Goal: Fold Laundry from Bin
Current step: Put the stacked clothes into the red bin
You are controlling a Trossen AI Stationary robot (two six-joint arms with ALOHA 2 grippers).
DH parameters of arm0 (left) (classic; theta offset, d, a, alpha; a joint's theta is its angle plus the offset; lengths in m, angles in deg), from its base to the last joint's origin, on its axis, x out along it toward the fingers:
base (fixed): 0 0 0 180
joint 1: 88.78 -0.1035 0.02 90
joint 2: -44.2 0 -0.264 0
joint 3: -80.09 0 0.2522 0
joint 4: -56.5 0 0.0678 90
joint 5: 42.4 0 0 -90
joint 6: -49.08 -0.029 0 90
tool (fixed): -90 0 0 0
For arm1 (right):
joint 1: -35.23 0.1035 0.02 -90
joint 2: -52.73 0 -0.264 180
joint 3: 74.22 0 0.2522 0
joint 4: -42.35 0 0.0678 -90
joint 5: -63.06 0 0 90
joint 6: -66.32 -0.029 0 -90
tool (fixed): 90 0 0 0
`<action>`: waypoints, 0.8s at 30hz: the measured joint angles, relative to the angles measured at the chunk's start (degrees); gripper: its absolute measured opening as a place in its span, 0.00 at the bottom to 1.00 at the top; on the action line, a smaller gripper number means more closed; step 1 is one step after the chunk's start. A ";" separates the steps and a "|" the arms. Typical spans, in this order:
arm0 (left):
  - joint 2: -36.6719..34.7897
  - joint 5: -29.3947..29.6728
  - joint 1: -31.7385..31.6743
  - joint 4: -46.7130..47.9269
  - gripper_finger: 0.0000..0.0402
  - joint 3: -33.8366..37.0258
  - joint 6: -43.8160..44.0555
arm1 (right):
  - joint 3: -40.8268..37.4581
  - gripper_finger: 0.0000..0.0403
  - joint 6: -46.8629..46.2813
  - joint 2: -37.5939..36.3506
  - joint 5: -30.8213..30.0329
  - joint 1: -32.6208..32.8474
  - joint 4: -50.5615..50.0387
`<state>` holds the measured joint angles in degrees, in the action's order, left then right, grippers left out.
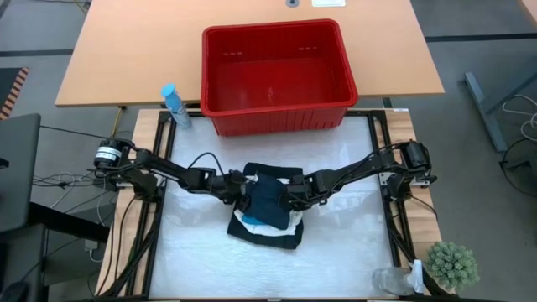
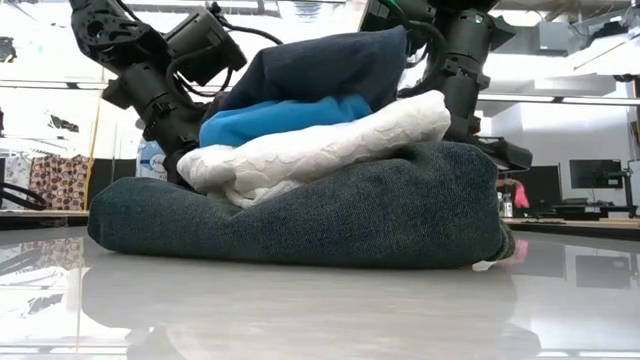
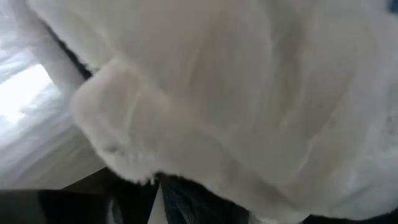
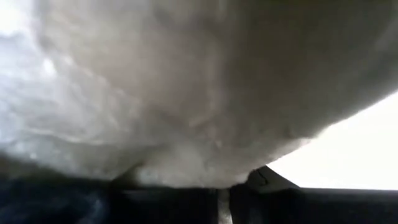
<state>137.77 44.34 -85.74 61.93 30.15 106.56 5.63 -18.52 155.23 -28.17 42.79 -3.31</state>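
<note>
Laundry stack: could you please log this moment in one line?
bin: empty | laundry stack: four layers | left gripper: open | right gripper: shut, at stack

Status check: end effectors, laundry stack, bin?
Both end effectors at the laundry stack, left open, right shut. Bin empty. Nothing in the way.

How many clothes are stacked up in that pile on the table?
4 show. A dark denim garment lies at the bottom, a white crinkled one on it, a bright blue one above that, and a dark navy one on top. More may be hidden inside.
</note>
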 joint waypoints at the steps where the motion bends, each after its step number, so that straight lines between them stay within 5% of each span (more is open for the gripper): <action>1: 0.04 -0.70 -0.25 -0.25 0.73 0.01 -0.23 | 0.00 0.08 -0.55 0.00 -0.01 -0.02 -0.05; 8: 0.32 -4.05 -1.55 -0.19 0.61 0.02 -0.71 | 0.20 0.14 -2.06 -0.07 -1.52 -0.08 -2.70; 13: 0.34 -9.34 -3.06 -2.10 0.61 0.02 -2.60 | 0.20 0.28 -2.68 -0.11 -3.07 -0.05 -4.32; 24: 2.35 -11.27 -3.81 -2.02 0.53 -0.02 -0.88 | -0.22 0.51 -2.31 0.63 -3.17 -0.21 -4.92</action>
<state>140.12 33.07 -89.55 59.92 30.13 105.68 5.41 -20.83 155.86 -31.34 42.58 -8.23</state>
